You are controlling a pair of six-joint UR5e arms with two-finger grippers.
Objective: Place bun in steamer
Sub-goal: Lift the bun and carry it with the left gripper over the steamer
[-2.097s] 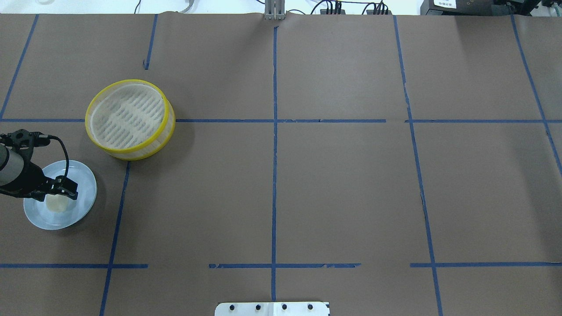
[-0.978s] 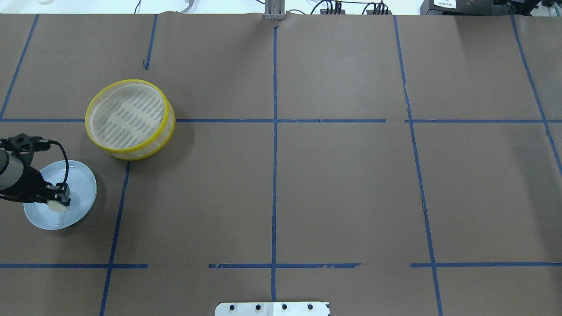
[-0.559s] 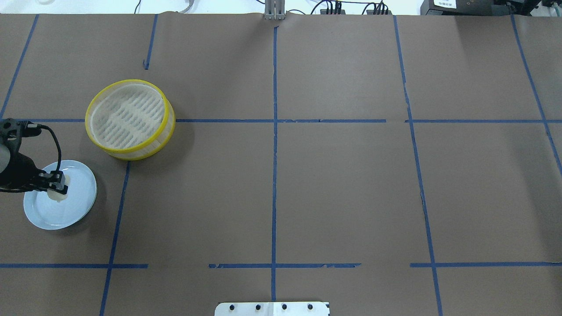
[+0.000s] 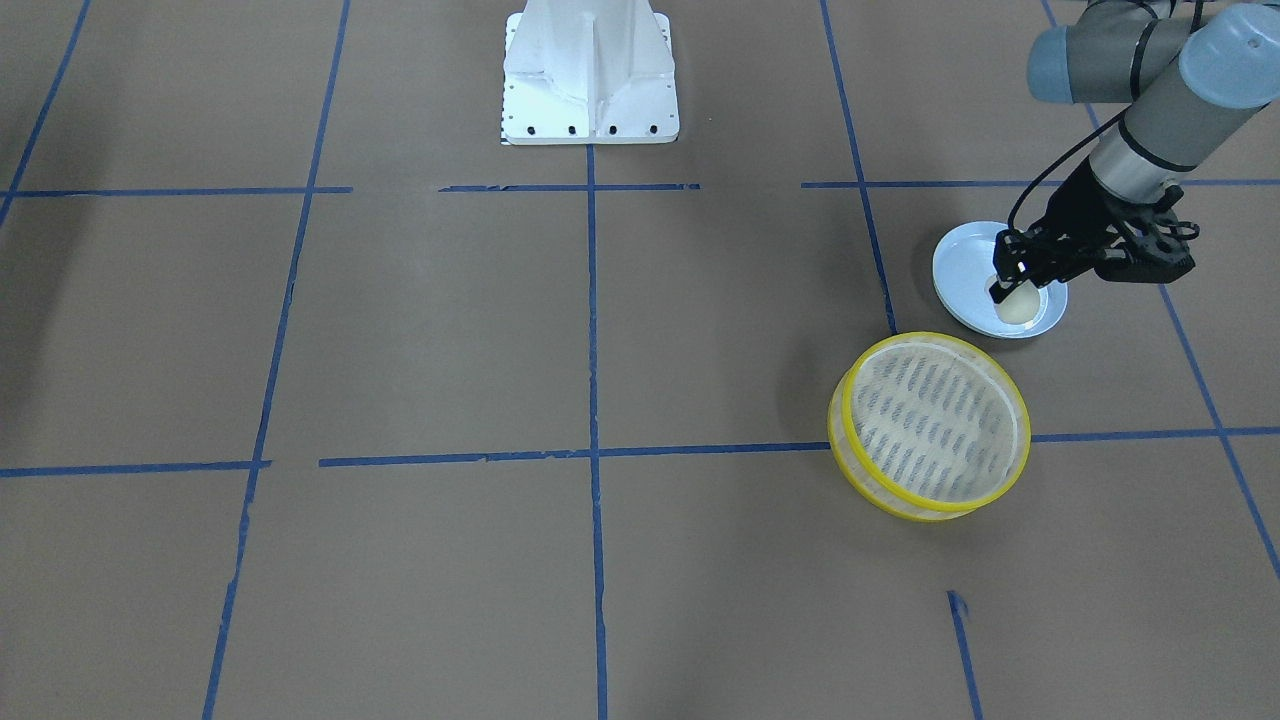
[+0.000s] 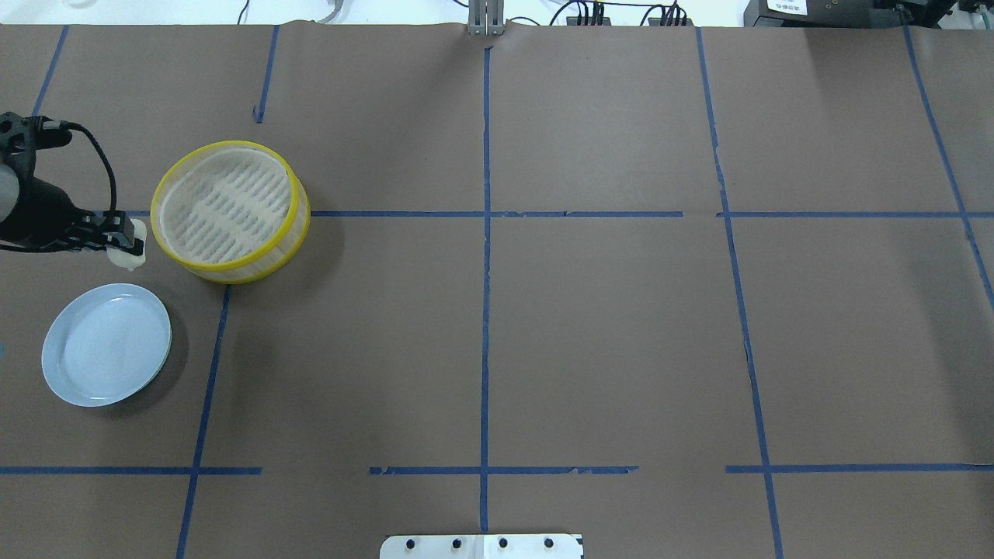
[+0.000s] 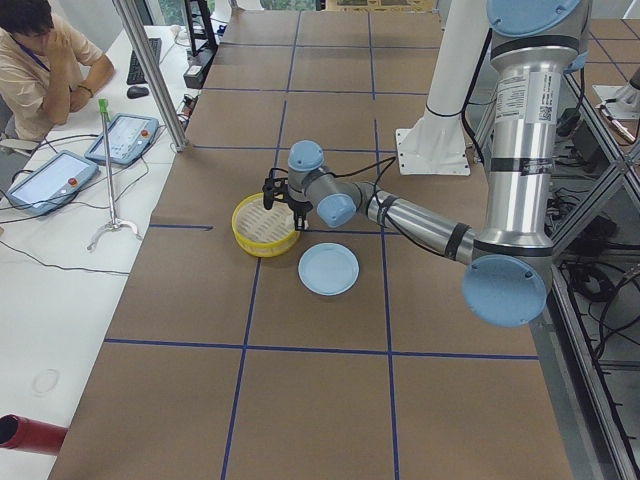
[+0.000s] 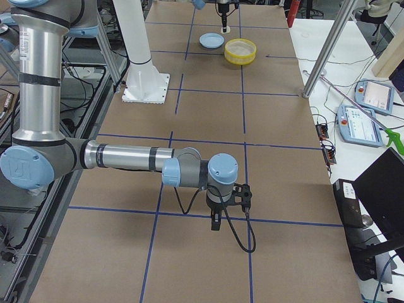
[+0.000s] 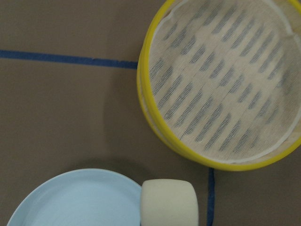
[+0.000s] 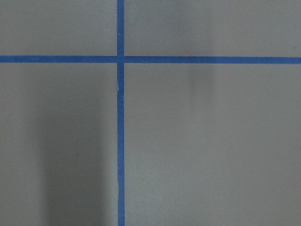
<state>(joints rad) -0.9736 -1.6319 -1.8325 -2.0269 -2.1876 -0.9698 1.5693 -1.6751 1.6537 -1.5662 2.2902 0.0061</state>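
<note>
One bun [image 5: 130, 256], left jaws clamped on it, now off plate [image 5: 106, 355], beside steamer [image 5: 230, 211]; right jaws unclear.

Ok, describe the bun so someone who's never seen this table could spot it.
On the brown table, find the yellow-rimmed steamer on the robot's left. Near it, not yet inside, the left gripper holds up the bun: a small, smooth cream-white lump, far smaller than the steamer or the pale blue plate.
</note>
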